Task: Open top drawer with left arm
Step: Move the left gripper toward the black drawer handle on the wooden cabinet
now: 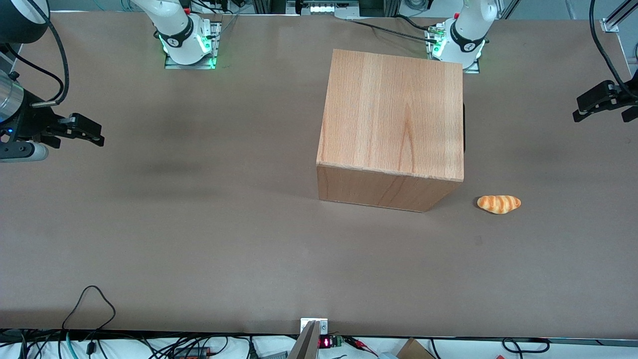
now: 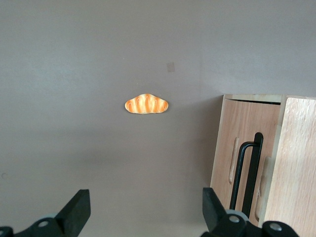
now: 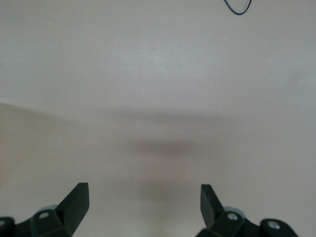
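The beech cabinet (image 1: 394, 124) stands on the brown table (image 1: 199, 239), and its front faces the working arm's end. The top drawer (image 2: 269, 143) sits flush in that front, just under the cabinet's plain top (image 2: 298, 163). A long black handle (image 2: 250, 173) stands off the front and shows in the front view only as a dark sliver (image 1: 464, 127). My left gripper (image 1: 598, 107) hovers above the table toward the working arm's end, well apart from the cabinet. It is open (image 2: 146, 202), and only bare table shows between its fingers.
A small orange bread roll (image 1: 499, 204) lies on the table nearer the front camera than the cabinet's front, also seen from the wrist (image 2: 146, 104). Cables trail along the table edge nearest the camera (image 1: 89, 299).
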